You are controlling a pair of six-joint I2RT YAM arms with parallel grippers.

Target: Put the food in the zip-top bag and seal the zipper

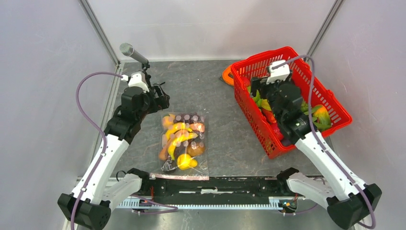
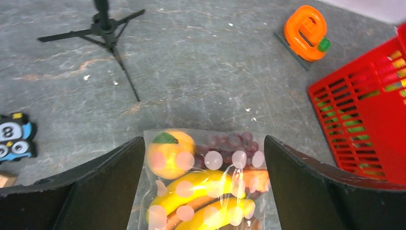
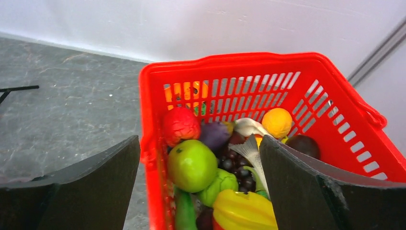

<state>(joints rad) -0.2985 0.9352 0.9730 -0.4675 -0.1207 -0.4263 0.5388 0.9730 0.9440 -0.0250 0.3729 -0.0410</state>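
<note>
The zip-top bag [image 1: 184, 141] lies flat mid-table, holding food: an orange [image 2: 170, 153], purple grapes [image 2: 230, 143], yellow bananas [image 2: 201, 189] and other pieces. Its pink zipper [image 1: 179, 177] runs along the near edge; I cannot tell whether it is sealed. My left gripper [image 1: 160, 99] is open and empty, hovering over the bag's far end, and in its wrist view [image 2: 203, 143] the jaws straddle the bag's width. My right gripper [image 1: 257, 90] is open and empty above the red mesh basket; in the right wrist view [image 3: 199, 143] a green apple [image 3: 191, 165] lies below it.
The red basket [image 1: 335, 103] at the right holds several more toy fruits and vegetables [image 3: 244, 206]. A flat orange ring [image 1: 227, 75] lies behind the basket's left corner. A microphone on a small tripod [image 1: 133, 52] stands at the back left. A small black toy [image 2: 14, 136] lies at the left.
</note>
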